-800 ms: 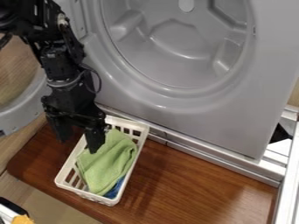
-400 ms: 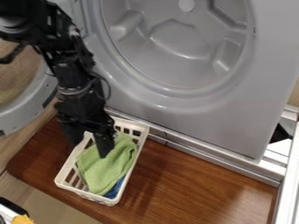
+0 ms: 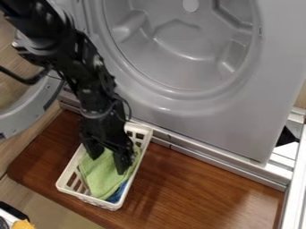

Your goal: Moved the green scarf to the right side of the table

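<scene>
I have my black arm (image 3: 95, 87) coming in from the upper left of the camera view, slanting down and to the right across the edge of the round grey door (image 3: 18, 123). Past the wrist it drops more steeply, so the gripper (image 3: 108, 164) points down over the white basket (image 3: 88, 199), toward its upper end. A dark cable loops out beside the wrist

My gripper stands wide, one finger toward the left of the view and the other lower and to the right, with green cloth showing in the gap. I can't tell from here whether the tips press on the fabric or hang just above it

The green scarf (image 3: 99, 176) is in the basket, directly below my gripper in the view and spreading toward the basket's lower end, rumpled and folded over itself. Some blue cloth (image 3: 117, 193) pokes out beside its lower right edge, against the basket wall. The basket sits at a slant on the brown wooden table (image 3: 197, 183), just in front of the grey appliance (image 3: 179, 116) with its large round recess
</scene>
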Tool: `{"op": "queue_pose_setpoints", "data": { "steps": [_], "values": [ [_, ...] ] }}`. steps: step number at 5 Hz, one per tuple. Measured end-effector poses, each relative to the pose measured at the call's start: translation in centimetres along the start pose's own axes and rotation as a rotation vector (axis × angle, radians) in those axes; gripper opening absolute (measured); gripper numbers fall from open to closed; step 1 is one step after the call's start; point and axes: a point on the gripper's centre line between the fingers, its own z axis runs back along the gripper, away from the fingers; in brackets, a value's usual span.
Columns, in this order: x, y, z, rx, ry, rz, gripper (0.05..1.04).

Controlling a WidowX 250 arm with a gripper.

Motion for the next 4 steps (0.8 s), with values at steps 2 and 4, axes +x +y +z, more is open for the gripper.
{"op": "queue_pose_setpoints", "data": {
  "steps": [2, 4],
  "values": [
    [-0.7, -0.1, -2.3, 0.080, 0.048, 0.014, 0.941],
    [-1.3, 0.4, -2.6, 0.116, 0.086, 0.027, 0.351]
  ]
}}
